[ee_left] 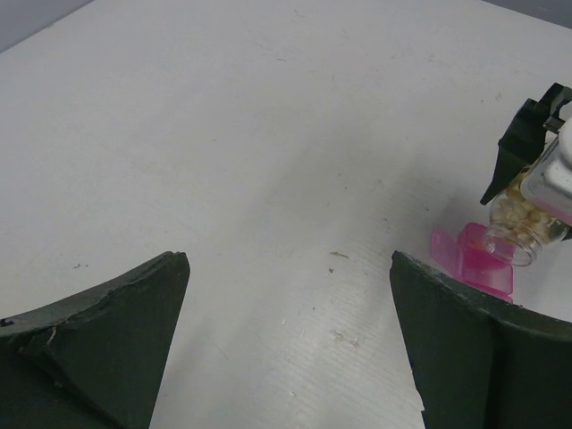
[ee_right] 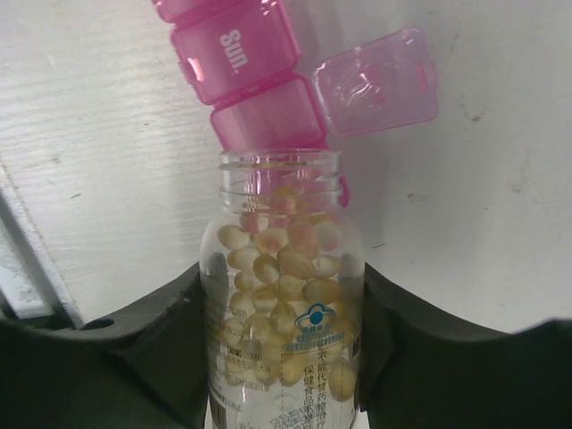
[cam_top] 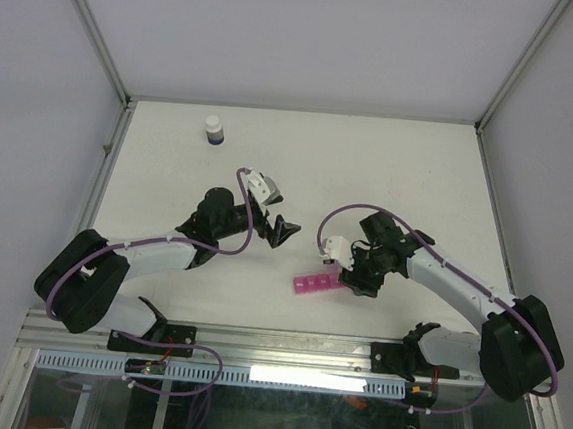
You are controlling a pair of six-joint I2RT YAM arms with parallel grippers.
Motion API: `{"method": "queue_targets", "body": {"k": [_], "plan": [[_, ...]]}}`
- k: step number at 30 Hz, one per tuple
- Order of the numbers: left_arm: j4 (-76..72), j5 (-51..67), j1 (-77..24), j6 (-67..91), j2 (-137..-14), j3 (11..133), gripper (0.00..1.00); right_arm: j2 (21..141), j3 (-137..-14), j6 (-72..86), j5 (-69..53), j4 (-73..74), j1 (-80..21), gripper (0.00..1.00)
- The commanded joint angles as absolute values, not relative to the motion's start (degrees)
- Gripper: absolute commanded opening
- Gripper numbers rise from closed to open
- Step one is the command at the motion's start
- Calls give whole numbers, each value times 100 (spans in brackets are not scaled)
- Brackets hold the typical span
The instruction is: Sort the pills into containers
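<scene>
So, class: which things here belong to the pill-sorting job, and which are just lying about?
Job:
pink pill box, one lid open
clear bottle of pills, gripped by the right pincer

Lying about:
white-capped dark bottle
left pincer, open and empty

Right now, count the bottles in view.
2. A capped bottle stands far left on the table; a pill bottle, uncapped, is held in the right fingers, mouth at the pink pill box. None else shows.

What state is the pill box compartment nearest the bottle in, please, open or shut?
Open: its lid is flipped out sideways.
</scene>
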State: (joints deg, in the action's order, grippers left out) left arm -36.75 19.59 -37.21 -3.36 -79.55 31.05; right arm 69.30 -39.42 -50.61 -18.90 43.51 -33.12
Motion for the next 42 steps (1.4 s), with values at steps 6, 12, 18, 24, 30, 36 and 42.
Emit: {"method": "queue_targets", "body": {"k": [6, 12, 18, 24, 30, 36, 42], "plan": [[-3818, 2034, -3800, -448, -7964, 3340, 99, 6853, -4004, -4950, -1597, 3990, -3297, 0], [-3821, 2030, -3805, -453, -7964, 3341, 99, 7045, -4154, -4948, -1995, 4375, -3295, 0], [-3831, 2032, -3806, -461, -7961, 3331, 99, 7061, -4205, -5020, -2073, 4476, -3343, 0], [-3825, 2028, -3801, -453, -7963, 3344, 99, 7004, -4055, -4926, -1615, 4127, -3370, 0], [-3823, 2030, -3806, -457, -7972, 3348, 99, 6893, -4018, -4932, -1687, 4109, -3376, 0], [-3823, 2030, -3802, -457, -7965, 3345, 99, 6701, -4065, -5145, -2128, 4334, -3377, 0], [-3814, 2023, -3803, -457, -7968, 3341, 99, 6958, -4165, -4974, -1989, 4347, -3363, 0]]}}
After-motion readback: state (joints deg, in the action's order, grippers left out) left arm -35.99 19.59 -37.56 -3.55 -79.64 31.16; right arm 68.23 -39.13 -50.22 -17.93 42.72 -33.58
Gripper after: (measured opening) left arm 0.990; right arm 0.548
